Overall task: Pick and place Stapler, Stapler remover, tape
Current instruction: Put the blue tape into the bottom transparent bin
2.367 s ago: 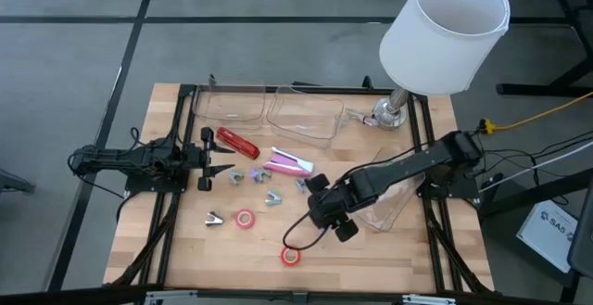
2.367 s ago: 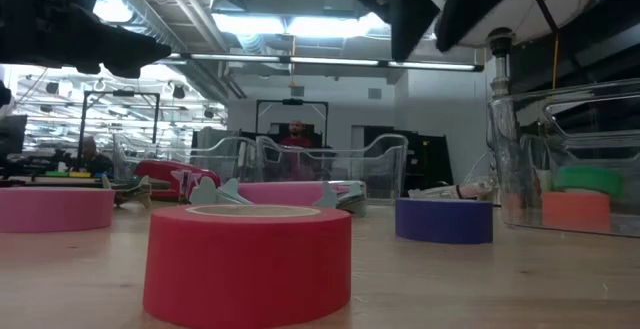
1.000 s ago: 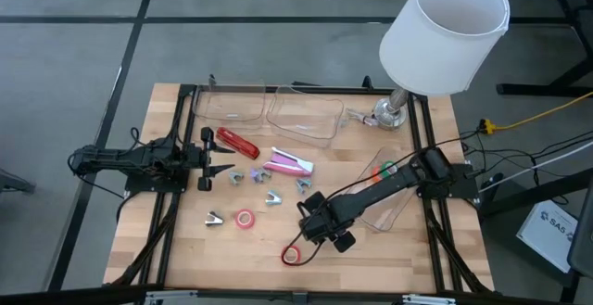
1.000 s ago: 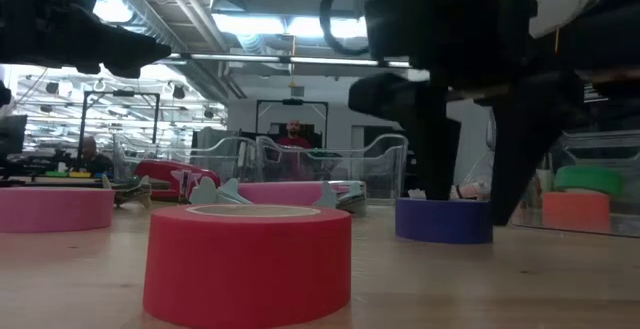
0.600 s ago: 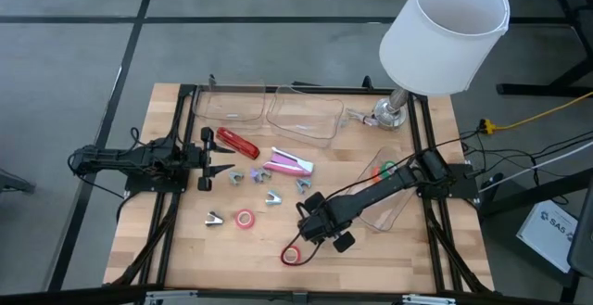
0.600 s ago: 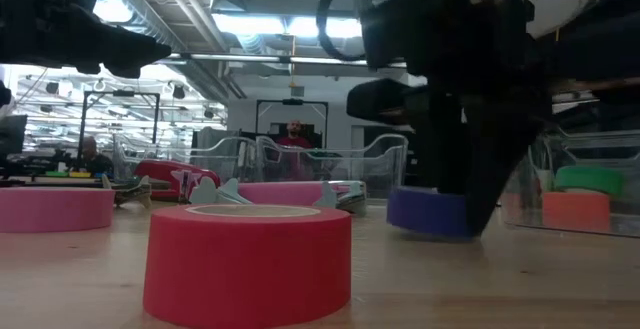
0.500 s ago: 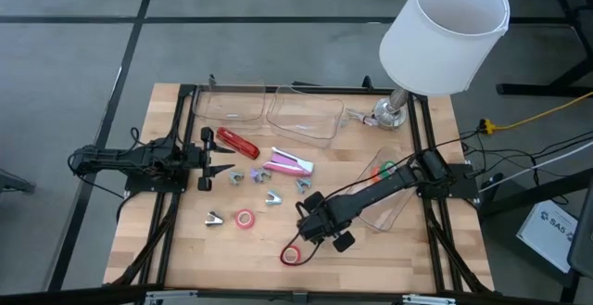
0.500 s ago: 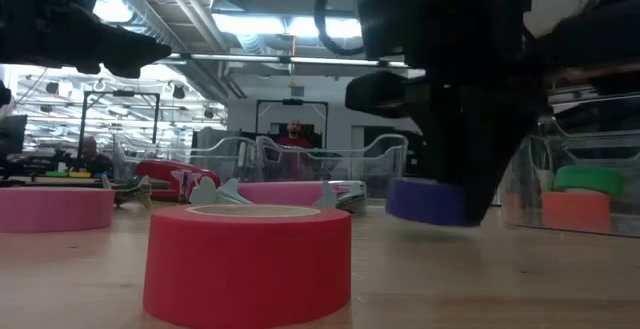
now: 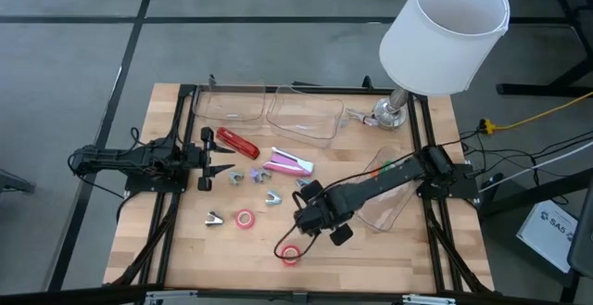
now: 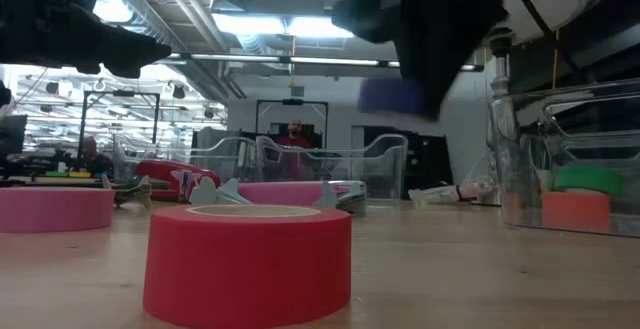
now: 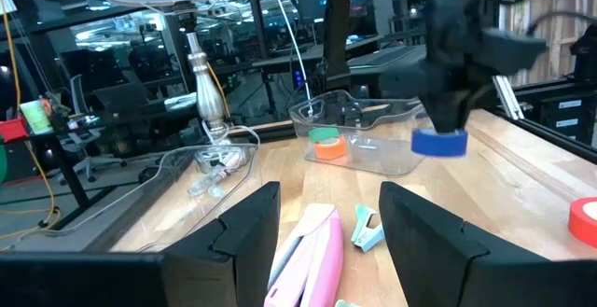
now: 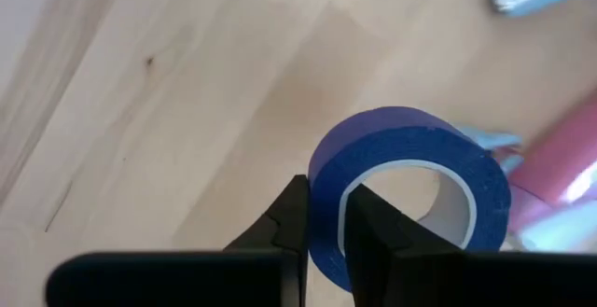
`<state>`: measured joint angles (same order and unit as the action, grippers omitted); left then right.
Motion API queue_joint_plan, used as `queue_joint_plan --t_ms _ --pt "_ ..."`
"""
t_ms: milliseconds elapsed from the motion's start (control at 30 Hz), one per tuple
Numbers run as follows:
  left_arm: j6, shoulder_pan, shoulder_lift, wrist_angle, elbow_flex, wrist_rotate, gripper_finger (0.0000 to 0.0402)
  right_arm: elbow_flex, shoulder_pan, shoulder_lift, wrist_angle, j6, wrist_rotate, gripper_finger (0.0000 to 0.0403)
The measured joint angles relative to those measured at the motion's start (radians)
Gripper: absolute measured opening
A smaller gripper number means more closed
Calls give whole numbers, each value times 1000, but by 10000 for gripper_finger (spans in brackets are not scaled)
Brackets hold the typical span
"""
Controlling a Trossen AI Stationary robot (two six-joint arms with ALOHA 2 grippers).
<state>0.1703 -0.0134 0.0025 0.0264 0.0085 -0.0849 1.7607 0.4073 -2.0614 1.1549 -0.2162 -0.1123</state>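
Low view: right pincer grips the blue-purple tape roll by its wall, well above the table.

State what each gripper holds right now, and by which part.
The right gripper pinches the blue-purple tape roll through its wall, one finger inside the ring, one outside, lifted off the table. The left gripper holds nothing.

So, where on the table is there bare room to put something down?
The wood near the lamp base and the front-left corner, forward of the silver remover, are bare. The middle is crowded: pink stapler, pink tape, right gripper holding blue tape.
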Motion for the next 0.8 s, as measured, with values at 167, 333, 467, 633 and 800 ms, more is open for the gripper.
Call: queue_joint_plan --t_ms 167,333,467,633,800 --pt "0 0 0 0 0 0 182 0 -18 66 30 23 -2 41" --pt "0 0 0 0 0 0 182 1 -19 146 129 96 -98 41" --pt "0 0 0 0 0 0 182 1 -32 202 227 198 -124 41" --pt "0 0 0 0 0 0 182 -62 -46 283 309 310 -124 42" --pt "0 0 0 0 0 0 182 -253 -63 431 254 448 -124 42"
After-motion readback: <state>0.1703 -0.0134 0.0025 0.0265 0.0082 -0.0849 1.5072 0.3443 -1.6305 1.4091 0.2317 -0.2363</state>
